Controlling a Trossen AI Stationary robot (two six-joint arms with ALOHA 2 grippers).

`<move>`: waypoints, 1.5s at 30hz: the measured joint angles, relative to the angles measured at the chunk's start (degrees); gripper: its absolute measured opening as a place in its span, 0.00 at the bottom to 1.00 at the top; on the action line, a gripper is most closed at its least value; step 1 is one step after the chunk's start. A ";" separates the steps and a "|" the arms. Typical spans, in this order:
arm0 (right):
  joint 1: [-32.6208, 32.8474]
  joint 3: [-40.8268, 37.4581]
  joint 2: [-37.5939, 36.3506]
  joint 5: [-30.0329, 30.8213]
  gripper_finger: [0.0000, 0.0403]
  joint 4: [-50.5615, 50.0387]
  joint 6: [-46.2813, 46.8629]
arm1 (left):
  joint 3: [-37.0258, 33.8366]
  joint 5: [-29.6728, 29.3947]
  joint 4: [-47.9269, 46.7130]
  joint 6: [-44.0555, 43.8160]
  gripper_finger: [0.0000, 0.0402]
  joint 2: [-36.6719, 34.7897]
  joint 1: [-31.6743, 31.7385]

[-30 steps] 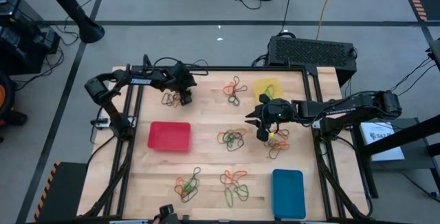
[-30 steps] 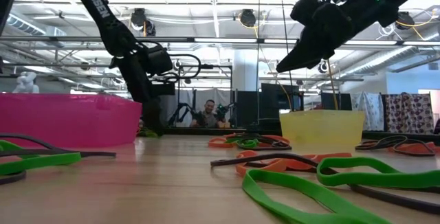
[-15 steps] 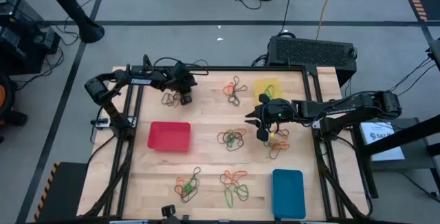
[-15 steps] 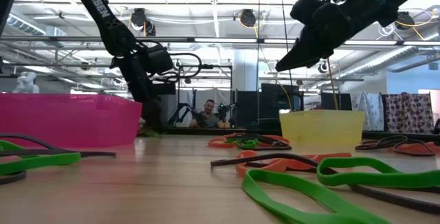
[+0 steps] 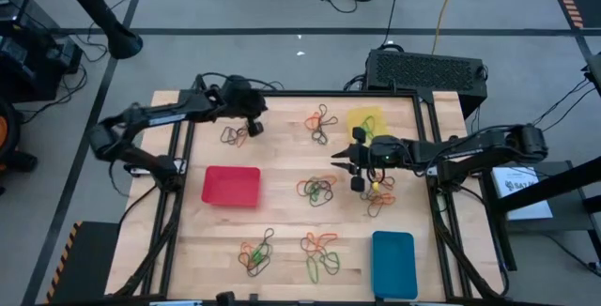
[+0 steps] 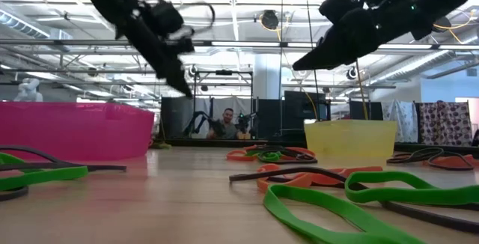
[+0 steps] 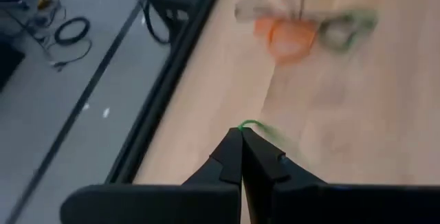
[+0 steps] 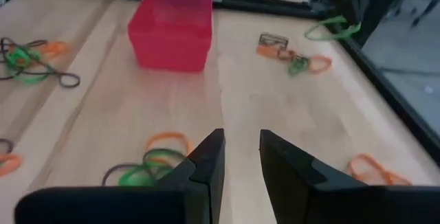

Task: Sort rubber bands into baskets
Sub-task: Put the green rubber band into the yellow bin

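Observation:
Loose piles of orange, green and dark rubber bands lie on the wooden table (image 5: pixel 282 221). A red basket (image 5: pixel 231 186) stands at the left, a yellow basket (image 5: pixel 366 122) at the far right and a blue basket (image 5: pixel 393 264) at the near right. My left gripper (image 5: pixel 252 126) is raised above the far-left pile (image 5: pixel 235 137), shut on a green rubber band (image 7: pixel 253 126). My right gripper (image 8: pixel 240 157) hovers open and holds nothing. It stands over the table's middle right, near the yellow basket, and points toward the red basket (image 8: pixel 172 28). My left gripper pinches the green rubber band between its two fingertips, and a short green loop (image 7: pixel 256 127) sticks out just past them. The fingers slant downward from the table's left. In the right wrist view the band (image 8: pixel 333 25) hangs clear above the far-left pile.
Other band piles lie at the far middle (image 5: pixel 321 123), centre (image 5: pixel 316 189), right (image 5: pixel 380 193) and near edge (image 5: pixel 255 250), (image 5: pixel 319 254). A black metal frame (image 5: pixel 174 156) borders the table. A person sits in the room beyond (image 6: pixel 227 122).
My left gripper has risen from the far-left pile, mostly in the last half second, and now carries a green band above it. My right gripper has stayed in place, and its fingers have tipped a little nearer to level.

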 joint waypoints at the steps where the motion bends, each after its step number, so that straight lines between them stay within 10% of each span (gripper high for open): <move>1: -0.05 -0.63 0.42 -0.02 0.21 1.94 -0.58 | 0.00 1.73 0.02 -1.96 0.00 -1.31 -0.27; 7: -0.05 -0.90 6.26 -0.05 0.21 12.12 -2.78 | 0.00 11.17 2.91 -11.33 0.00 -3.74 -4.27; 19: -3.21 -0.14 23.08 -0.07 0.22 37.77 1.18 | -0.02 8.87 15.97 -18.77 0.00 2.15 -19.61; 29: -3.21 5.53 27.91 -10.59 0.44 33.64 2.21 | -0.02 4.16 21.12 -18.92 0.00 7.57 -24.48; 45: -4.17 7.07 29.03 -4.53 0.69 25.91 5.50 | -0.02 4.10 22.22 -19.00 0.00 10.53 -24.79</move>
